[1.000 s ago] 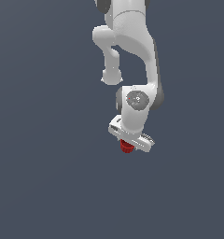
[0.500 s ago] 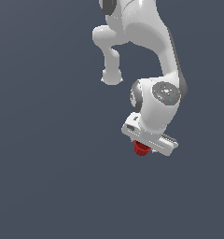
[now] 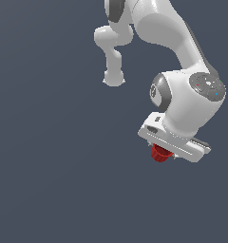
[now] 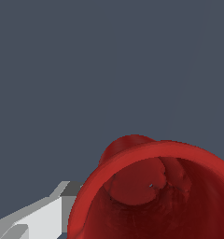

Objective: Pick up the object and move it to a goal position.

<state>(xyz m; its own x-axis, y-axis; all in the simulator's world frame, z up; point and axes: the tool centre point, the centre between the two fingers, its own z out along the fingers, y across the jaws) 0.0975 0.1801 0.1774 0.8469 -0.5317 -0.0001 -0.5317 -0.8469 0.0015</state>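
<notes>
The white Panda arm point(image 3: 177, 42) reaches down from the top of the exterior view and bends toward the exterior view's right, ending in a broad white hand tilted at an angle. Beneath that hand sits the gripper point(image 3: 164, 153), and the small red cup point(image 3: 160, 153) pokes out just below its underside, lifted in the air against a flat blue-grey background.

In the wrist view the cup point(image 4: 156, 191) fills the near part of the picture, its wider rim turned toward the camera so the hollow inside shows, with a lumpy red bottom. One light grey finger point(image 4: 37, 217) touches the cup's outer wall on one side; the other finger is out of sight. The jaws pinch the cup between them.
</notes>
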